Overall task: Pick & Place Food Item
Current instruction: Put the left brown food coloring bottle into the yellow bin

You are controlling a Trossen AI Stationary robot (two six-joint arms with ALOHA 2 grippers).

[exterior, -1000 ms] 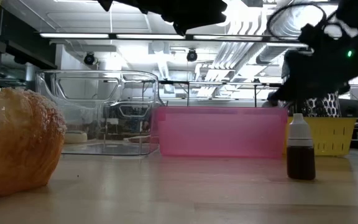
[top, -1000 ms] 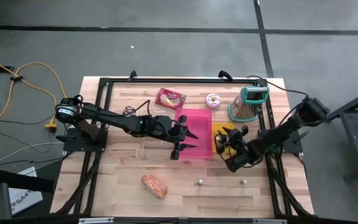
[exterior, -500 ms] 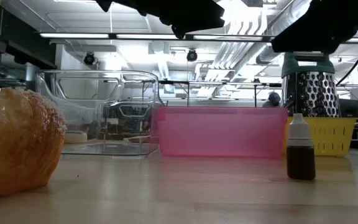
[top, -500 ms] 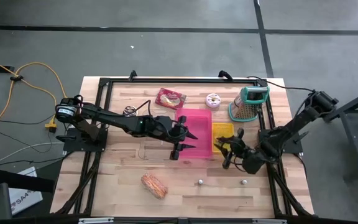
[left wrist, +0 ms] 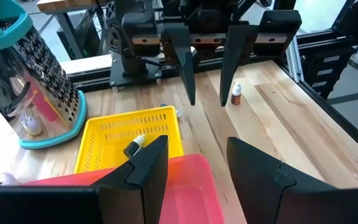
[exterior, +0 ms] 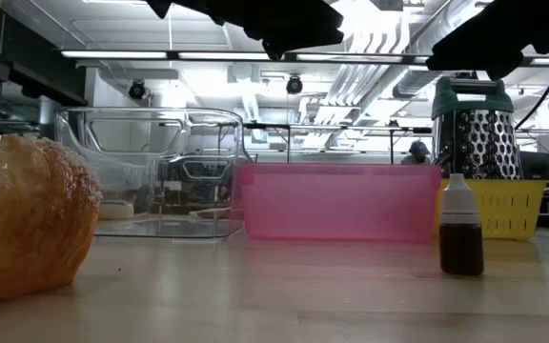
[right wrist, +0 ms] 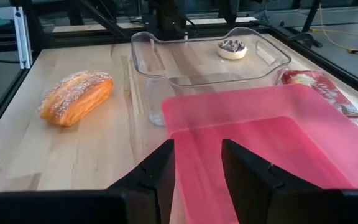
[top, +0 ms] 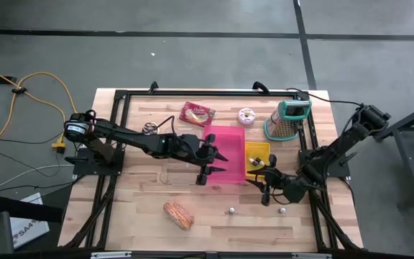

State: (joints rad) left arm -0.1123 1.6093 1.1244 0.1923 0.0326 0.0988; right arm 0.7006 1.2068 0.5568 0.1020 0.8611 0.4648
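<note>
1. Pastry (top: 178,214) lies on the wood table (top: 214,223) near the front edge, well apart from both my grippers.
2. My left gripper (top: 208,162) hovers at the pink bin's (top: 230,141) left wall, fingers parted, holding nothing.
3. My right gripper (top: 267,185) sits just in front of the yellow basket (top: 254,150), fingers apart, empty.
4. Grater (top: 288,119) stands at the far right. Clear dish (right wrist: 210,59) left of the bin.
5. Room behind: ceiling lights, ducts.

High cam straight down, far. Low cam at tabletop level, close. Wrist cams face each other; all four share the pink bin (top: 226,153).
</note>
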